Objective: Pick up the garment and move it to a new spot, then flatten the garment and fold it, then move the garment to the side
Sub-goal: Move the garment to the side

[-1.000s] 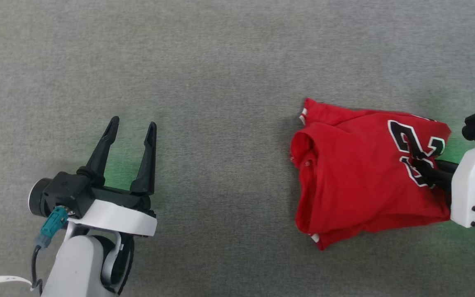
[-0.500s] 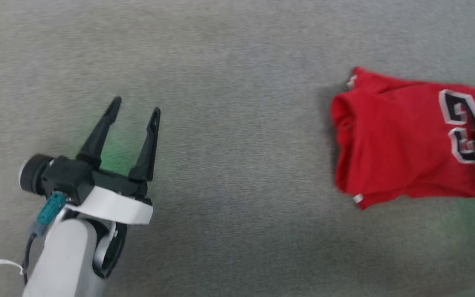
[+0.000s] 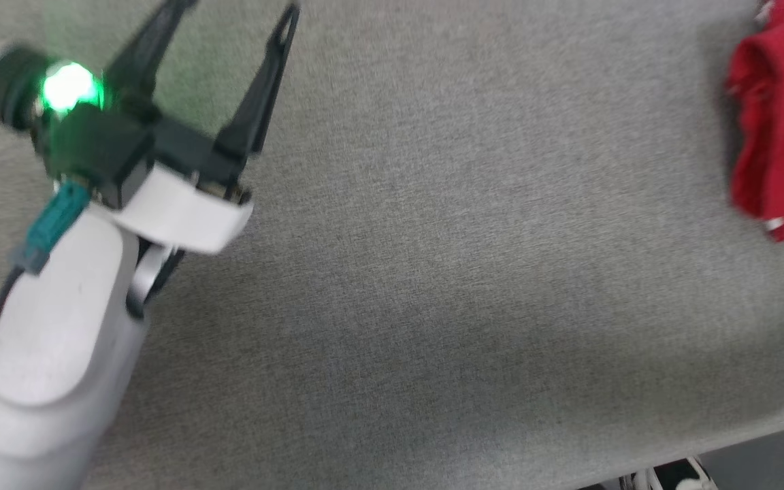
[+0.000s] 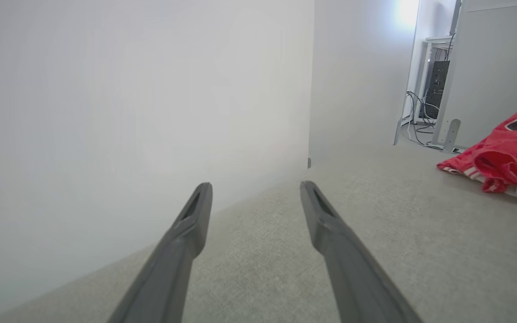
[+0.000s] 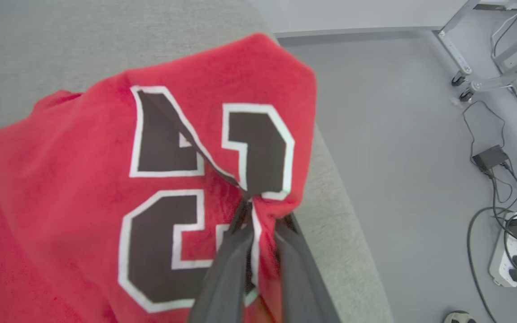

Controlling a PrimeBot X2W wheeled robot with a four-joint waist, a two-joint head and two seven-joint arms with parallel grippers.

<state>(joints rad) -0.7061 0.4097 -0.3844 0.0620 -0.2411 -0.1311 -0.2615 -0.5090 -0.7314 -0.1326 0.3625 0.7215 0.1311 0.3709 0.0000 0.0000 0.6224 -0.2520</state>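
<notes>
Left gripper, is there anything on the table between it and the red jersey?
Nothing visible does. From the open left gripper to the garment, the grey table covering runs bare in the head and left wrist views. The right gripper is shut on the garment.

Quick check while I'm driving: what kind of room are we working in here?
Probably a lab or test room, not a home: a grey fabric-covered table, bare white walls, and a metal frame on castors, with a power strip on the floor.

I am pinching the garment [image 5: 61, 179], soft matt red cloth, in my right gripper [image 5: 251, 206] of dark plastic, over a coarse grey fabric surface [image 3: 433, 272].
</notes>
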